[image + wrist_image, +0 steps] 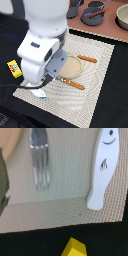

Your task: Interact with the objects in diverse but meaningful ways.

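Note:
My white arm stands over the near-left part of the striped placemat (pixel 100 75). Its gripper (pixel 48 79) points down at the mat, and the arm's body hides the fingers. A white-and-blue fish (pixel 102 168) lies on the mat near its edge, and its tip (pixel 39 93) shows just below the arm. The yellow packet (pixel 15 68) lies on the black surface off the mat, also seen at its corner (pixel 74 248). A grey saucepan (pixel 93 16) at the back holds a brown sausage (pixel 93 14). Nothing shows between the fingers in the wrist view.
A round beige plate (pixel 73 66) sits mid-mat, with an orange-handled knife (pixel 87 58) beyond it and an orange-handled fork (pixel 74 84) in front, its tines (pixel 40 163) near the fish. A beige bowl (pixel 122 17) and a dark pot (pixel 75 7) stand at the back.

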Available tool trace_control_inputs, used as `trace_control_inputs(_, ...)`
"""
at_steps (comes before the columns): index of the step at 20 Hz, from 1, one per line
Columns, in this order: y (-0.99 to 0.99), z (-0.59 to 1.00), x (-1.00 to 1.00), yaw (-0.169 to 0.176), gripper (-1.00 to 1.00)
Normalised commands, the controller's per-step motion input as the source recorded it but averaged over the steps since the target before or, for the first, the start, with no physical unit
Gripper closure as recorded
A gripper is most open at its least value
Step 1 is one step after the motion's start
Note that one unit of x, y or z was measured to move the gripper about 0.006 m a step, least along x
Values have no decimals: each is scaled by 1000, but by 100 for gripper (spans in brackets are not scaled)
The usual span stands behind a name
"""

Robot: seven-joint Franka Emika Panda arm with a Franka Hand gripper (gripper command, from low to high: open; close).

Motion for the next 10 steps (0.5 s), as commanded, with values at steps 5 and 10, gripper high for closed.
trace_control_inputs(5,-315,-313,-110,-24,-100)
trace_control_inputs(10,-345,-329,-62,-33,-100)
